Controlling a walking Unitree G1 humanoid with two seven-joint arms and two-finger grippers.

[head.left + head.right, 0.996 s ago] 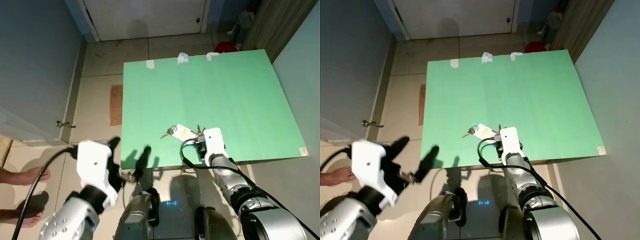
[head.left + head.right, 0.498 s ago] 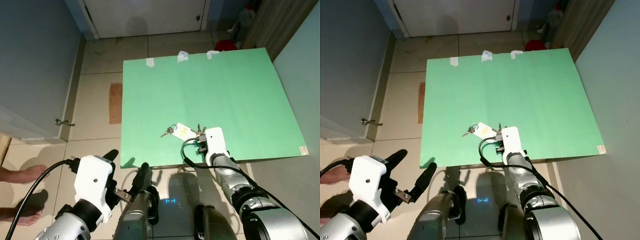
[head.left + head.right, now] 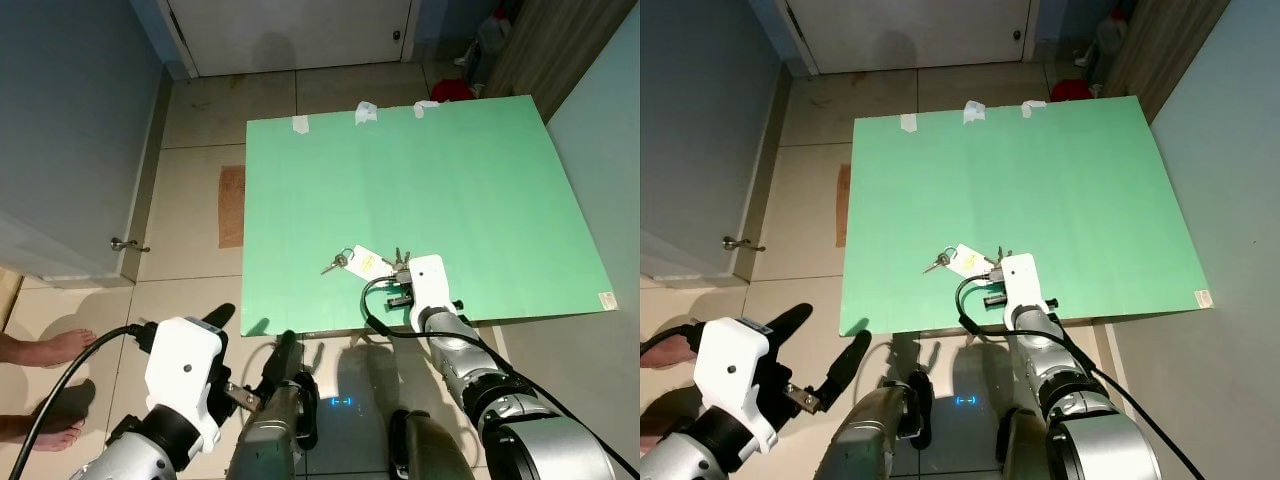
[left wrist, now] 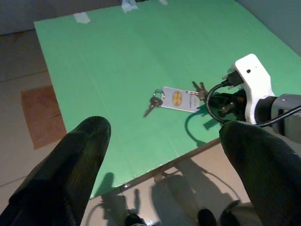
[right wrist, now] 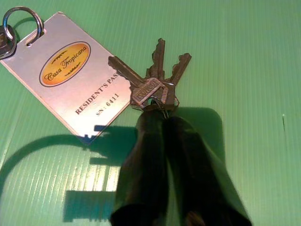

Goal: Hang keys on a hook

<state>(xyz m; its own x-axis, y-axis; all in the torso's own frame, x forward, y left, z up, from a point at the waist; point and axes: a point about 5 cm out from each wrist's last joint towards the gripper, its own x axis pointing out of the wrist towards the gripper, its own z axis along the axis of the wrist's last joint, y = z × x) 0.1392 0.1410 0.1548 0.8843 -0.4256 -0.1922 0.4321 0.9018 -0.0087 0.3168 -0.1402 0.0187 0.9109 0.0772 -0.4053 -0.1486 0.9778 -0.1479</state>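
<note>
A bunch of keys (image 3: pixel 398 262) with a white tag (image 3: pixel 368 262) and a small extra key (image 3: pixel 335 264) lies near the front edge of the green table (image 3: pixel 450 180). In the right wrist view the tag (image 5: pixel 70 75) reads as a resident's pass. The brass keys (image 5: pixel 150 77) fan out just beyond my fingers. My right gripper (image 5: pixel 157 113) rests on the table, shut on the keys at their ring. My left gripper (image 3: pixel 250 335) hangs well above table height in front of the table edge, open, fingers (image 4: pixel 70 169) wide apart and nothing between them.
Bits of white tape (image 3: pixel 365 114) mark the table's far edge. A grey door with a handle (image 3: pixel 128 245) stands on the left. A person's bare feet (image 3: pixel 55 350) are beside it. A white door (image 3: pixel 300 35) is at the back, near a red object (image 3: pixel 455 92).
My left arm has moved only slightly, still open. The right gripper stays at the keys.
</note>
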